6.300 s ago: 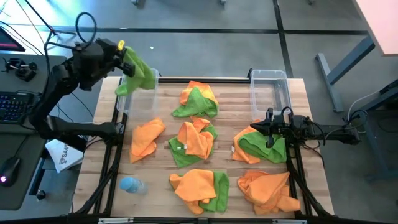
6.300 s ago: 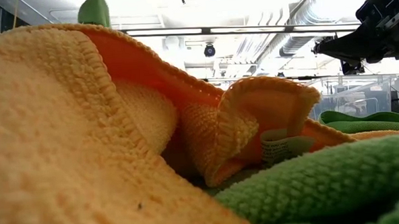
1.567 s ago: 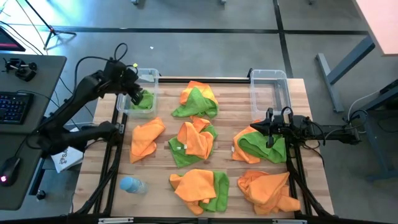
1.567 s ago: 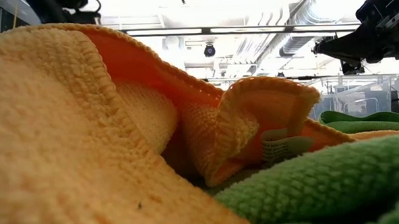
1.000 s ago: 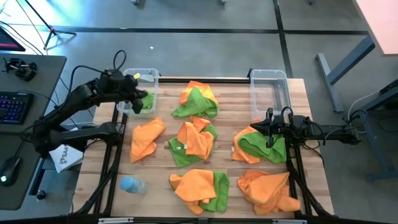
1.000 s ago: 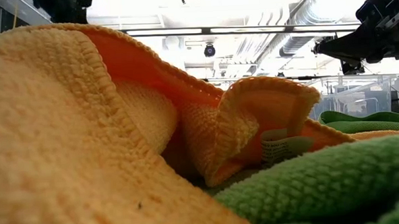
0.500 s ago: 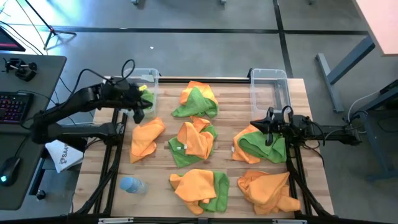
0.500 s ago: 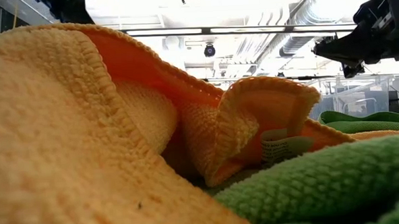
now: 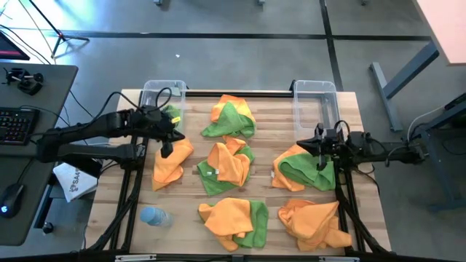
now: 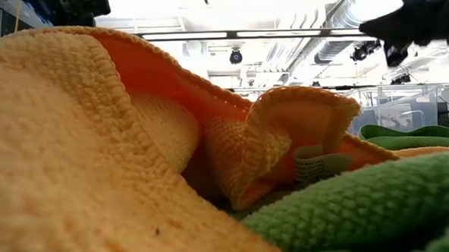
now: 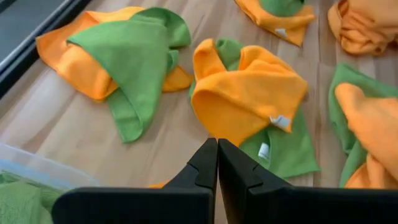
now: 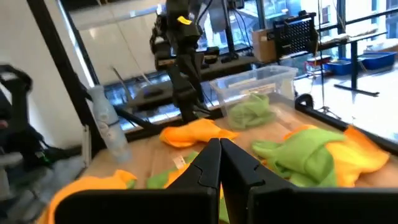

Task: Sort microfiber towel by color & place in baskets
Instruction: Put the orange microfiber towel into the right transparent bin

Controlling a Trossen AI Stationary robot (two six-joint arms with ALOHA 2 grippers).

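The left gripper (image 9: 166, 143), fingers together, hovers over an orange towel (image 9: 172, 161) beside the left basket (image 9: 162, 93); the right gripper (image 9: 318, 148), also closed, hangs near the table's (image 9: 269, 120) right edge.

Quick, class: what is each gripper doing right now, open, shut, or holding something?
Left gripper: shut, holding nothing, above the orange towel by the left basket.
Right gripper: shut, holding nothing, over the green towel.
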